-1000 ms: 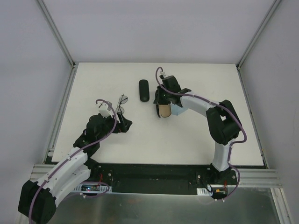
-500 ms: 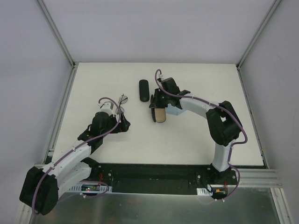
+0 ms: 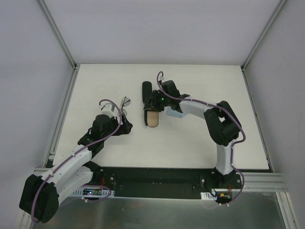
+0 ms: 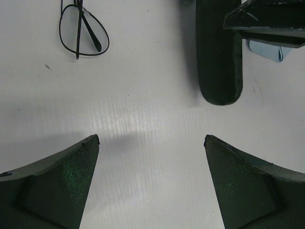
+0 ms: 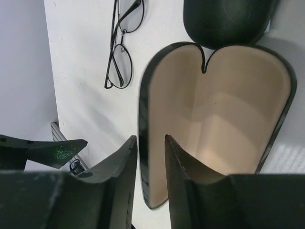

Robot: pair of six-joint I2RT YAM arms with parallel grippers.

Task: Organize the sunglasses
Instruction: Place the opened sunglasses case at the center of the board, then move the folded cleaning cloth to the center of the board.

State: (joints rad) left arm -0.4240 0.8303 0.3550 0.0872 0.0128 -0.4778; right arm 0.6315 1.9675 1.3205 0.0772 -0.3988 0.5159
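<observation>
Left jaws wide before sunglasses (image 4: 89, 29); right arm (image 3: 200, 109) angled leftward, jaws astride case rim (image 5: 142, 119), grip unclear.

Nothing to read here, not a word, brand, number or sign that I can make out in any view. The open black case (image 5: 219, 124) shows only plain tan lining. Down by the arms' bases, a little board (image 3: 93, 192) glows with tiny lights, but any print on it is too small to tell.
</observation>
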